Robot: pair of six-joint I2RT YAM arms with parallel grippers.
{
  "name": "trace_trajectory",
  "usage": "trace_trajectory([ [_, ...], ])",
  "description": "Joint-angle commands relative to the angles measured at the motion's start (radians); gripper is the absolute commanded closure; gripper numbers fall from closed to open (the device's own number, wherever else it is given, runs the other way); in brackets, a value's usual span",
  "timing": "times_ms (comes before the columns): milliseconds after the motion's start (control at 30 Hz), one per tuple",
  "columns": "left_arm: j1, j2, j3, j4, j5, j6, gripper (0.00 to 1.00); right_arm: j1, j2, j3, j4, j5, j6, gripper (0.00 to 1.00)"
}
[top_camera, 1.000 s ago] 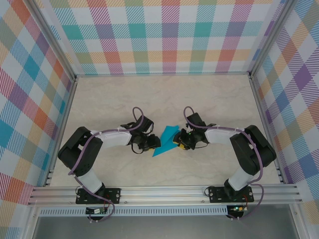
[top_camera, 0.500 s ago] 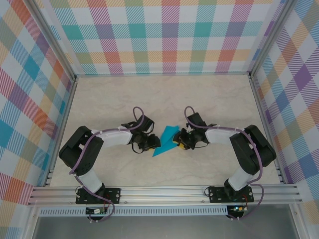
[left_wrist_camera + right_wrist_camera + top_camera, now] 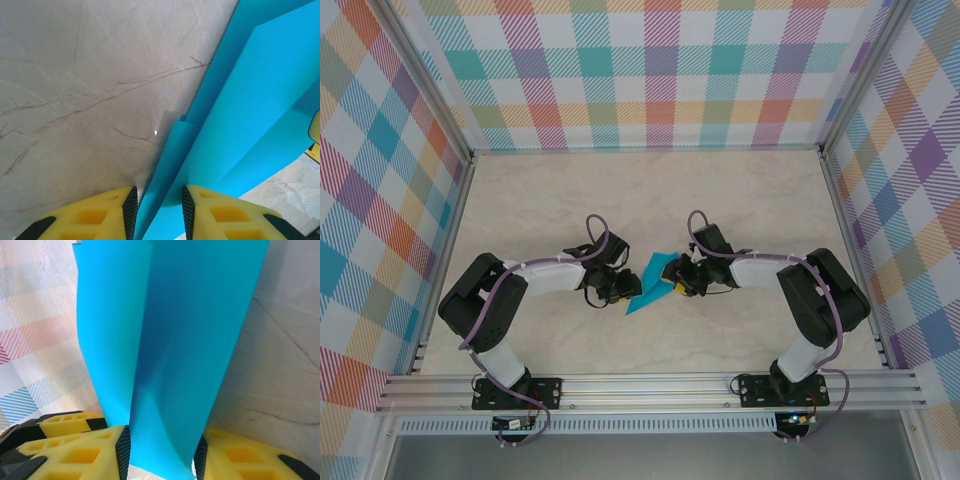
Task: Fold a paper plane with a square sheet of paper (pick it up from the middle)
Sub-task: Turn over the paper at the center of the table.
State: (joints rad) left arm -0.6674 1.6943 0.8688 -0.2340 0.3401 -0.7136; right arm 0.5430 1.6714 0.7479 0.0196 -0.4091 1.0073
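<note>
Square sheet of paper (image 3: 653, 280) sits mid-table (image 3: 650, 190), left gripper (image 3: 626, 292) at its left edge, right gripper (image 3: 676, 284) at its right (paper runs between each pair of fingers), back wall well behind.

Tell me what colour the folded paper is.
Plain teal-blue paper, clearest in the right wrist view.

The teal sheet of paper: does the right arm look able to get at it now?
Probably yes. The folded teal sheet lies between the pads of the right end effector, and nothing stands in the way. The left end effector holds its other end.
</note>
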Motion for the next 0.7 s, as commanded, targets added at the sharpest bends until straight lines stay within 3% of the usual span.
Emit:
trace_trajectory([
  [0,-0.041,0.046,0.002,0.068,0.074,-0.013,0.68,0.001,0.019,0.036,0.029,-0.01,-0.042,0.58],
  [400,-0.041,0.034,-0.013,0.106,0.073,-0.047,0.68,-0.004,0.065,0.065,0.098,-0.032,-0.023,0.57],
  [667,-0.04,0.023,-0.028,0.125,0.073,-0.066,0.68,0.052,0.063,0.029,0.172,0.001,0.015,0.59],
])
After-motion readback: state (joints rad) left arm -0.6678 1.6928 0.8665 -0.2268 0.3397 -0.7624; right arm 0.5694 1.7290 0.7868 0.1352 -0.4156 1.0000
